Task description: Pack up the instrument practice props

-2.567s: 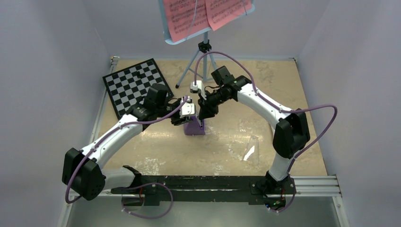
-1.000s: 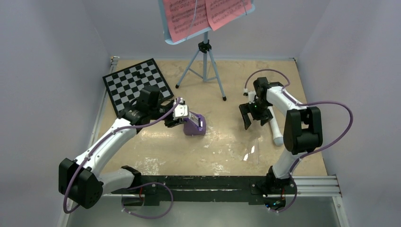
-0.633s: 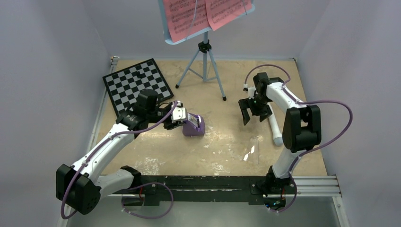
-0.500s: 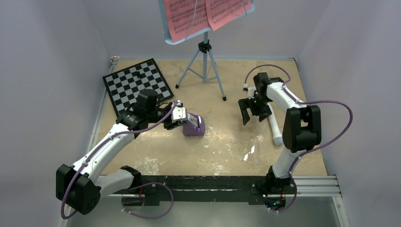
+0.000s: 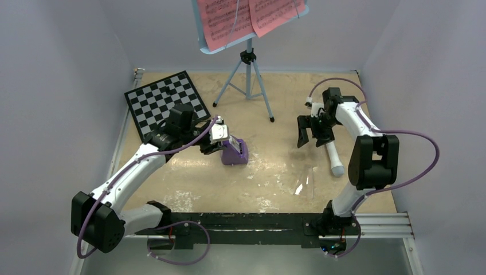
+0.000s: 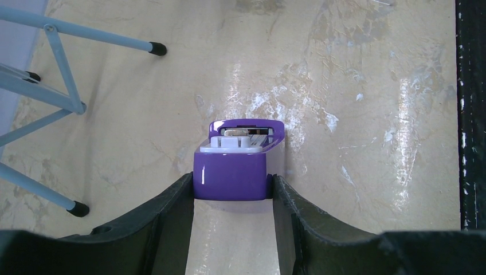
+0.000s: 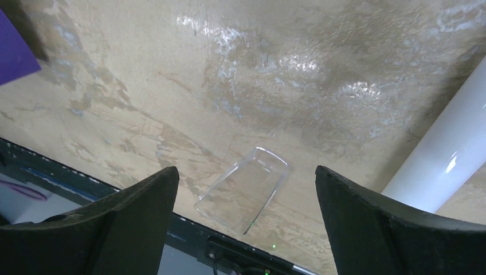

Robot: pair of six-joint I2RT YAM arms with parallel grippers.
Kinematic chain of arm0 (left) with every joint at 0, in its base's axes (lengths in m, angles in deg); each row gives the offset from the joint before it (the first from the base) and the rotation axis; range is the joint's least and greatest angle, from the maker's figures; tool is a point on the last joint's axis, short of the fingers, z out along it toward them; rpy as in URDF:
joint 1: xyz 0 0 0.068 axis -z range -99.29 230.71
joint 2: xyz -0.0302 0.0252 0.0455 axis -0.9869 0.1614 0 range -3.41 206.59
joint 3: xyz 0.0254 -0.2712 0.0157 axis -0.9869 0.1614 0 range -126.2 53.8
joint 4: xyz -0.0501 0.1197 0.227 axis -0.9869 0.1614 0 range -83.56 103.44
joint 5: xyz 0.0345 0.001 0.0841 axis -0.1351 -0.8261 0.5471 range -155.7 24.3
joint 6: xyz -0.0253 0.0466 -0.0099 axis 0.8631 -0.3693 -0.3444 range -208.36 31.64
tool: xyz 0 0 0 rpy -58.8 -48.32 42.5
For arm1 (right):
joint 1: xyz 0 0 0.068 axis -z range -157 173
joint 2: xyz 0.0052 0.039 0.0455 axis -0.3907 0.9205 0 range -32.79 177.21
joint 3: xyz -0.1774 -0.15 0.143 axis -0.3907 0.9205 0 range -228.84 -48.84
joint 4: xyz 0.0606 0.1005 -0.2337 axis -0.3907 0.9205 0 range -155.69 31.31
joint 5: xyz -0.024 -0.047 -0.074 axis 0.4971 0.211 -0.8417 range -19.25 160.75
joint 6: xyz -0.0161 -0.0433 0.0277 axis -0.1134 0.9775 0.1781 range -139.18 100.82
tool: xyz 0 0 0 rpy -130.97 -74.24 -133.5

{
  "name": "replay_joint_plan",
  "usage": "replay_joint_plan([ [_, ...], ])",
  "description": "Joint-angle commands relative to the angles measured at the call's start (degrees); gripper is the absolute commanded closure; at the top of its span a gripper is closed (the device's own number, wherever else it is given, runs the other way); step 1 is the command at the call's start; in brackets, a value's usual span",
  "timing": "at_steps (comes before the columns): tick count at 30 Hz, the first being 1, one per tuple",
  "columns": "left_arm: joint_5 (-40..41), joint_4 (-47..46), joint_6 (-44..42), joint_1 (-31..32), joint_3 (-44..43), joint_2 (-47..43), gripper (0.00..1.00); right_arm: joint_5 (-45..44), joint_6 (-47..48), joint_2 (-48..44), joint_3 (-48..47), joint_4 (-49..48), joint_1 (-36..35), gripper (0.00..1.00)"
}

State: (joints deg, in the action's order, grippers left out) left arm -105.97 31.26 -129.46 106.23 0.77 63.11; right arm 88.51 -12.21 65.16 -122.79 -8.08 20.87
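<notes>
From above, the left gripper (image 5: 224, 143) clamps the small purple wedge (image 5: 236, 153) in the middle of the table (image 5: 269, 114), right of the chessboard (image 5: 165, 103). The right gripper (image 5: 310, 136) hangs spread beside the white tube (image 5: 333, 157), the clear cover (image 5: 305, 182) lies flat nearer the bases, and the light-blue music stand (image 5: 248, 69) with pink pages (image 5: 229, 17) stands at the far side. The left wrist view shows both fingers (image 6: 166, 212) pressed against the wedge's sides, with the tripod legs (image 6: 86, 32) off to the left. The right wrist view shows its fingers (image 7: 132, 223) wide apart and empty, the clear cover beneath the gap and the tube at right.
</notes>
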Motion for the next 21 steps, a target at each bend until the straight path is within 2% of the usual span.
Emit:
replay_joint_plan([
  [1,1.1,4.9,2.4,-0.4,-0.3,1.1,0.67,4.8,-1.7,-0.6,1.9,-4.5,0.8,0.06],
  [3,1.7,5.1,2.7,-0.4,-0.6,1.1,0.65,5.2,-0.5,-0.5,3.1,-6.8,0.6,0.06],
  [4,1.9,5.2,2.9,-0.4,-0.7,1.1,0.64,5.4,-0.7,-0.2,2.7,-6.6,0.6,0.08],
  [7,1.6,5.5,3.1,-0.4,-0.7,1.3,0.61,5.3,-1.1,0.6,1.6,-5.6,0.5,0.08],
  [10,1.5,5.1,3.6,-0.4,-1.2,1.9,0.5,5.2,-1.0,2.1,-0.4,-3.7,0.7,0.07],
  [14,2.2,4.1,4.4,-0.4,-2.0,2.2,0.42,-1.3,-1.9,1.1,-1.2,-1.9,0.7,0.07],
  [17,1.9,3.9,4.7,-0.4,-2.5,1.9,0.4,-6.0,-0.1,0.4,0.1,-1.0,1.1,0.06],
  [21,1.5,3.6,4.7,-0.4,-2.5,1.8,0.39,-5.2,0.3,-0.9,2.9,-3.8,1.7,0.04],
])
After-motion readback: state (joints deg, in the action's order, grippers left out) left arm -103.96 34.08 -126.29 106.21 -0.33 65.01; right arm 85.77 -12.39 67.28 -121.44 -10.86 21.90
